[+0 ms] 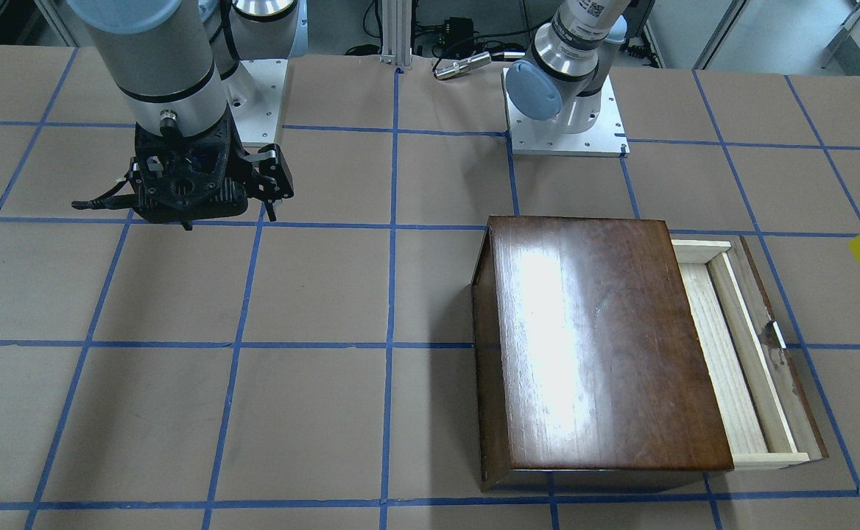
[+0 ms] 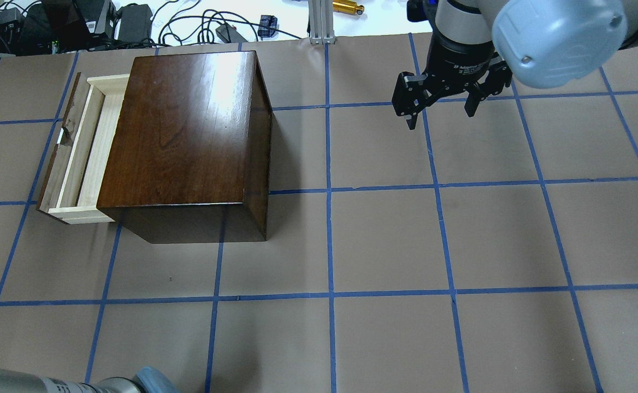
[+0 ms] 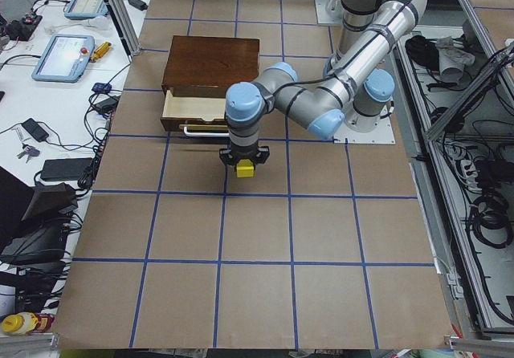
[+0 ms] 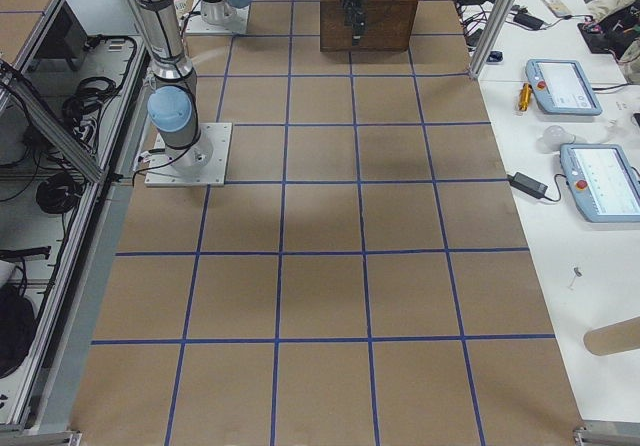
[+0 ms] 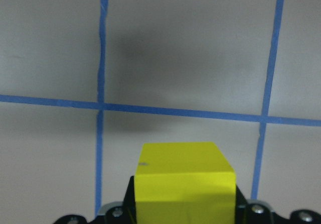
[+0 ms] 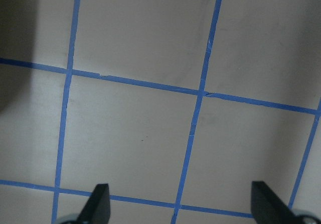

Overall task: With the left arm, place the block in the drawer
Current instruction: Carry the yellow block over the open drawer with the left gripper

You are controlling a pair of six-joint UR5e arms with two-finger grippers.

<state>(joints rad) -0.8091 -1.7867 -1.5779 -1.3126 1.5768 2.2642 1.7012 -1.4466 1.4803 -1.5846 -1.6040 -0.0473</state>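
Carry step: block (image 5: pixel 185 181) clamped in the left gripper (image 3: pixel 245 164), held above the table near the open drawer's (image 1: pixel 743 346) dark front, to the left of the box (image 1: pixel 592 338). The next move looks to be a short shift right over the pale tray, then lowering and releasing. Left arm (image 3: pixel 321 93) is bent at the elbow, wrist pointing straight down. Right gripper (image 2: pixel 441 113) hangs with jaws wide, far right.

Box (image 2: pixel 188 136) with drawer (image 2: pixel 87 158) on gridded table (image 2: pixel 384 240)
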